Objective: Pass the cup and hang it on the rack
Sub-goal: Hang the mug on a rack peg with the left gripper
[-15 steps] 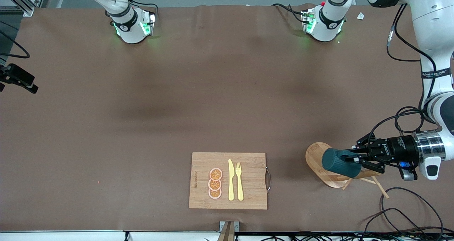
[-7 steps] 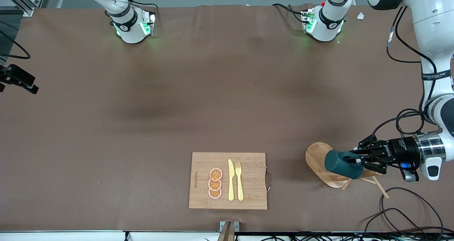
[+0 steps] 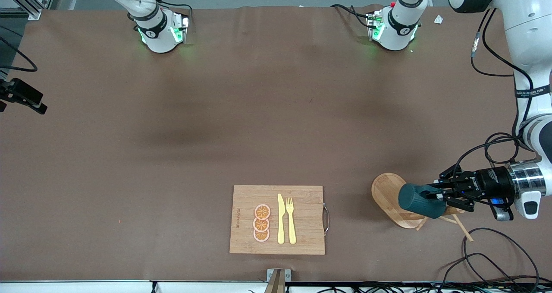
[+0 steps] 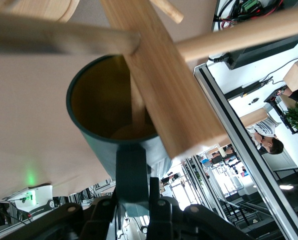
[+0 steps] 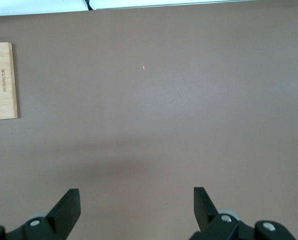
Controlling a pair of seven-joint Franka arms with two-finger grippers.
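The dark teal cup lies on its side in the air over the oval base of the wooden rack, at the left arm's end of the table. My left gripper is shut on the cup's handle. In the left wrist view the cup has its mouth against the rack's post, and a thin peg reaches into its yellowish inside. The left gripper clamps the handle there. My right gripper hangs open over bare table, at the left edge of the front view.
A bamboo cutting board with orange slices, a yellow knife and a fork lies near the front edge. Black cables trail on the table near the rack. The board's corner shows in the right wrist view.
The left gripper has carried the cup a little toward the left arm's end of the table, closer against the rack's post. The right arm has not moved.
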